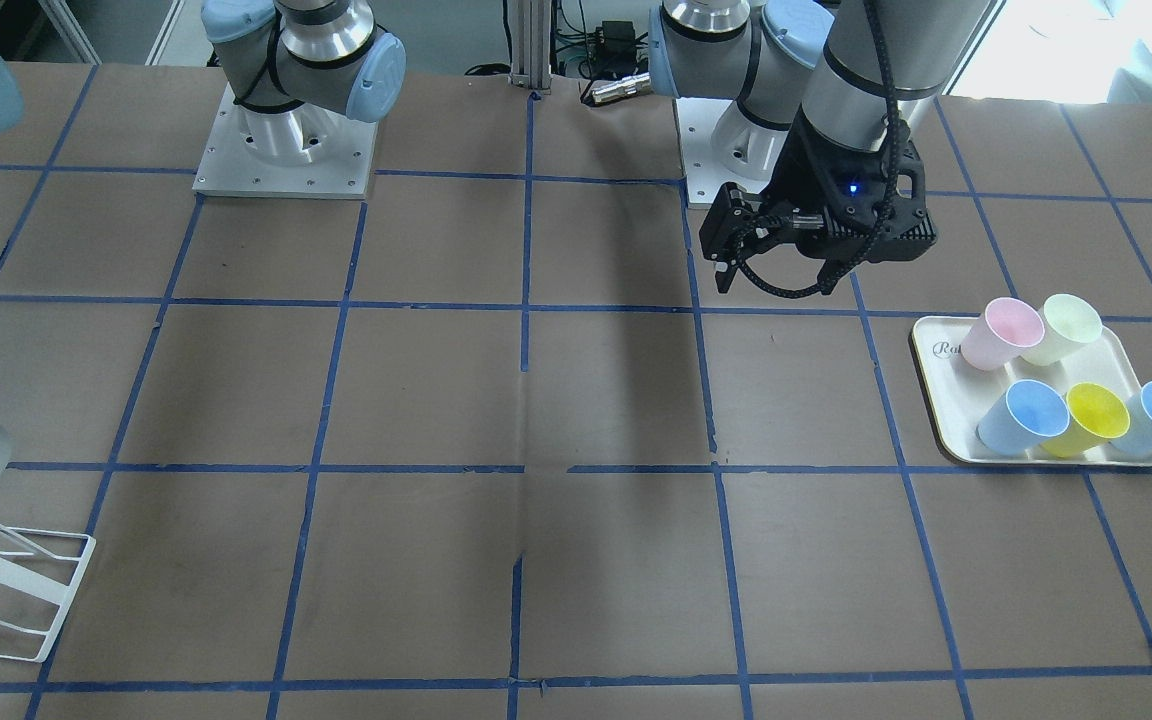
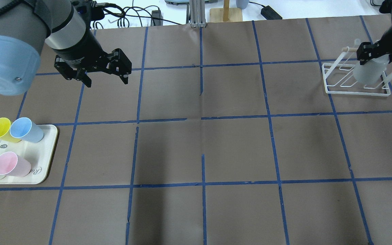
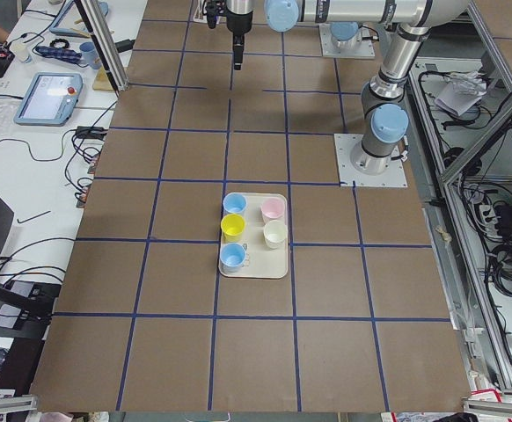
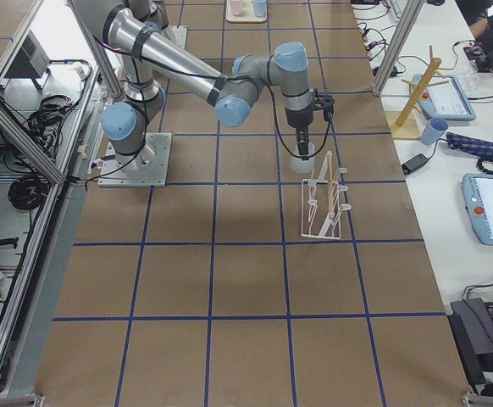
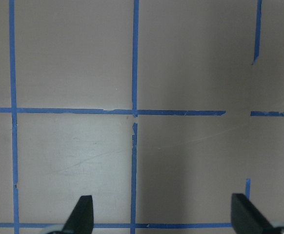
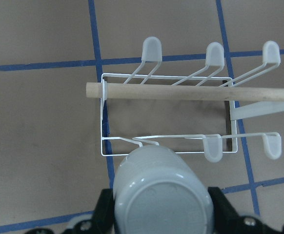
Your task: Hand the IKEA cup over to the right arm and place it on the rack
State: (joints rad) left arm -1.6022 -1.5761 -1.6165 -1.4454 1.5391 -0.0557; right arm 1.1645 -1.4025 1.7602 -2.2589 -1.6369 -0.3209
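Right wrist-mounted view: my right gripper (image 6: 162, 217) clamps the cup (image 6: 161, 175) mouth-down, roughly upright, base toward the lens. Rack (image 6: 104, 114) lies just ahead and below. Cup rim overlaps the near row's end prong (image 6: 141, 141), so I judge a straight drop comes next. Wooden bar (image 6: 181, 91) crosses beyond, and 2 free near prongs stand beside. Left gripper (image 2: 106, 81) is wide, empty, well apart, near the tray (image 2: 51, 149).

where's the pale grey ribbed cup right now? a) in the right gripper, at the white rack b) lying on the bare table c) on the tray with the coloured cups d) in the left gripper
a: the right gripper is shut on the IKEA cup, held bottom-up at the edge of the rack, while the left gripper is open and empty.
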